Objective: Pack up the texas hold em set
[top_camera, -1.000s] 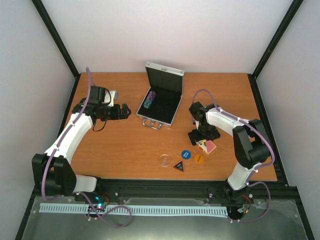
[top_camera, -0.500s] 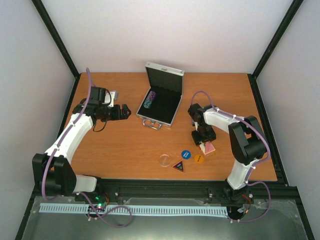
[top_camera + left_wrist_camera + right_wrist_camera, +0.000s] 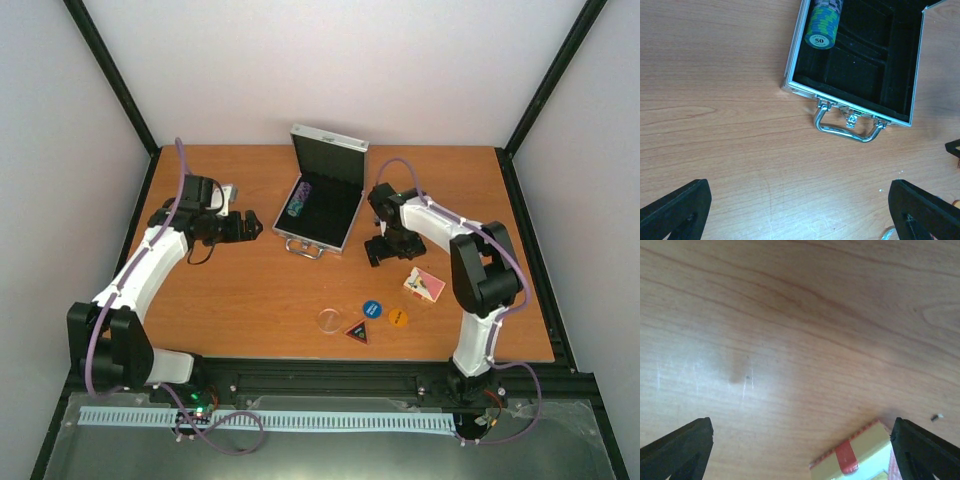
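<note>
Top external view: the left tool [image 3: 256, 222] hangs released over the brown wooden counter [image 3: 250, 290], its jaws spread and holding nothing. A short way ahead of its fingertips lies the small silver aluminium case with black lining [image 3: 335, 212], open, its lid standing upright at the far side. A stack of green-and-blue poker chips [image 3: 298, 200] lies on its side in the compartment nearest this tool. In the left wrist view the case sits ahead and slightly right of the tool, its chrome handle [image 3: 847, 132] turned toward the tool, and the end chip reads 50.

The right tool [image 3: 373, 252] is likewise released, jaws wide apart and gripping nothing, low over the counter just beside the case's near right corner. The red-and-cream card deck [image 3: 424, 285] lies flat behind this tool, apart from it. In the right wrist view a corner of the deck shows at the lower edge between the black fingers [image 3: 677, 450], close to the right-hand one.

Further back from the right tool, toward the arm bases, a blue round button [image 3: 372, 309], an orange round button [image 3: 398, 317], a clear round disc [image 3: 329, 320] and a black-and-red triangular button [image 3: 357, 331] lie close together.
</note>
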